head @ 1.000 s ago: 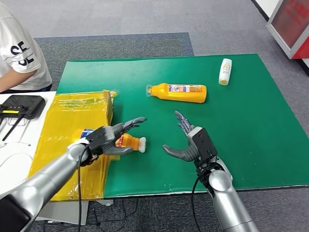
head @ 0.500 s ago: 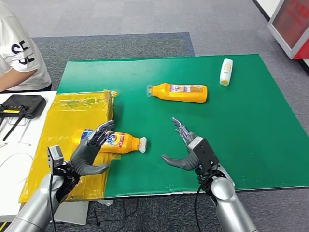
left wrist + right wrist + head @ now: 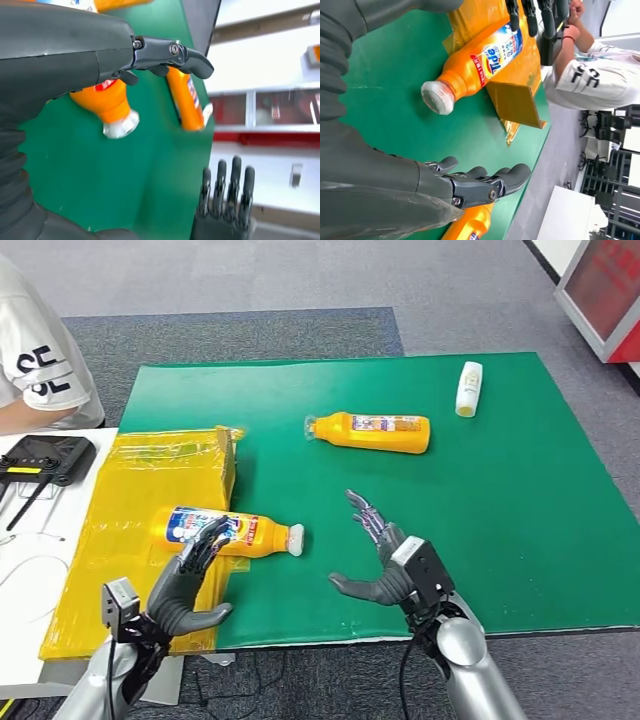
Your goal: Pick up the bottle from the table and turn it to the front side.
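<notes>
An orange Tide bottle (image 3: 226, 531) lies on its side, label up, half on the yellow sheet (image 3: 136, 490) and half on the green mat (image 3: 483, 500), white cap toward the right. It shows close up as the bottle (image 3: 486, 60) and the bottle (image 3: 107, 102) in the wrist views. My left hand (image 3: 185, 580) hovers just in front of it, open, holding nothing. My right hand (image 3: 381, 560) is open above the mat, to the right of the cap. A second orange bottle (image 3: 371, 432) lies farther back.
A small white bottle (image 3: 468, 388) lies at the mat's far right. A person in a white shirt (image 3: 38, 370) sits at the far left, beside a black router (image 3: 45, 458) on a white table. The mat's front edge runs close to both hands.
My left hand has let go of the near bottle and drawn back toward me, uncovering its label. My right hand has drifted slightly nearer. The bottle lies where it was.
</notes>
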